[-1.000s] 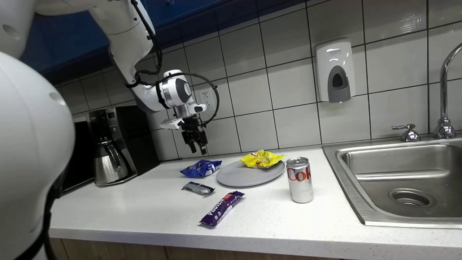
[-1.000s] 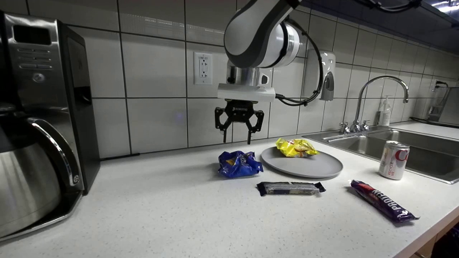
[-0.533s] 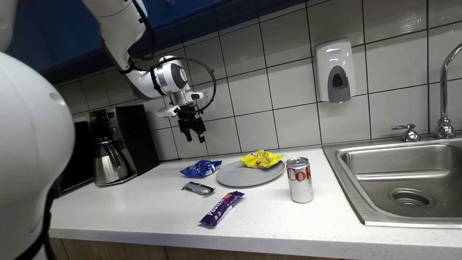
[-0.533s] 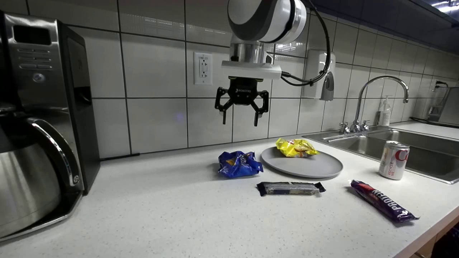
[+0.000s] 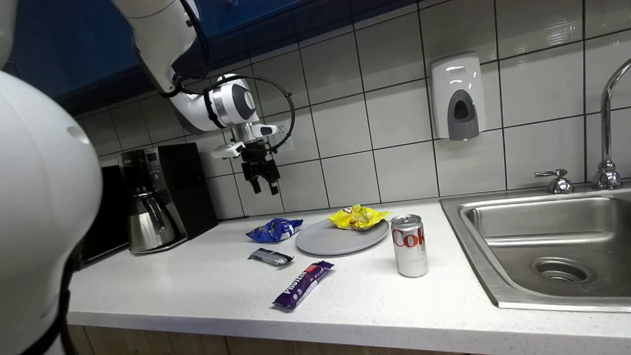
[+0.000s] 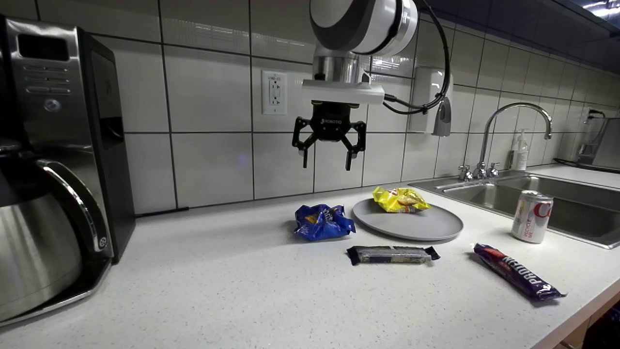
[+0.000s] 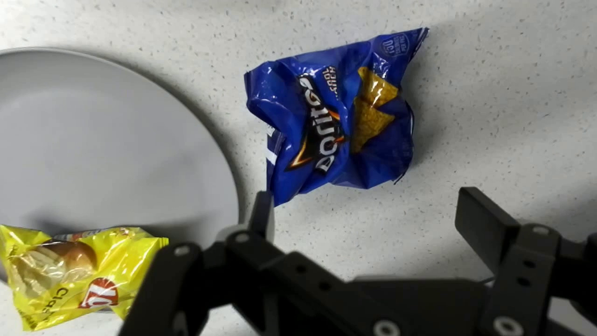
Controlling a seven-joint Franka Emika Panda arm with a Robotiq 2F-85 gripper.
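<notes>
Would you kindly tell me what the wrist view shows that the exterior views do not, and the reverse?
Only the wrist view shows: fully readable white Doritos lettering on the crumpled blue foil bag.
Only the exterior views show, among others: the silver metal soda can, purple wrapped protein bar, silver-and-black wrapped bar and stainless-steel sink.
Both show: that blue bag, the yellow plastic snack bag on the round grey plate, and the open black tool.
</notes>
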